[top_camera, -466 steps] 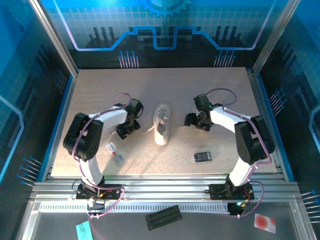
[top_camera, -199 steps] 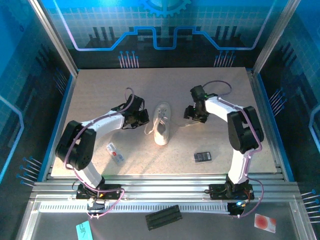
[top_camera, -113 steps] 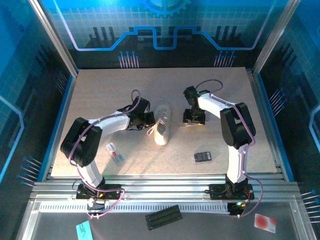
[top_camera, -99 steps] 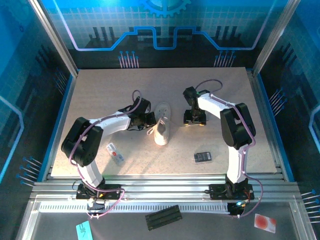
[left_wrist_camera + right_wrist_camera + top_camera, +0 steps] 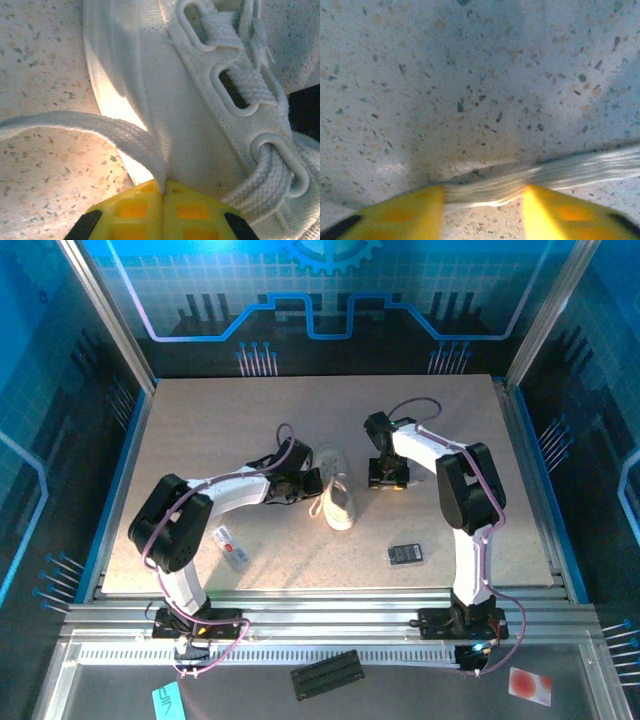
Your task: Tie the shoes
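Clamping one lace (image 5: 100,127) for tying, the left hand (image 5: 162,192) is crowding the shoe (image 5: 200,125); the right hand (image 5: 482,200), unclenched, is straddling the other lace (image 5: 580,170).

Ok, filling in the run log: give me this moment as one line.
left gripper: shut on pale flat lace | right gripper: open, second lace lying between fingers | small white canvas sneaker: untied

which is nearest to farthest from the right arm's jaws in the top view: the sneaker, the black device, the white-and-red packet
1. sneaker, close by on the left
2. black device, toward the near edge, slightly right
3. white-and-red packet, far off to the left, beyond the sneaker
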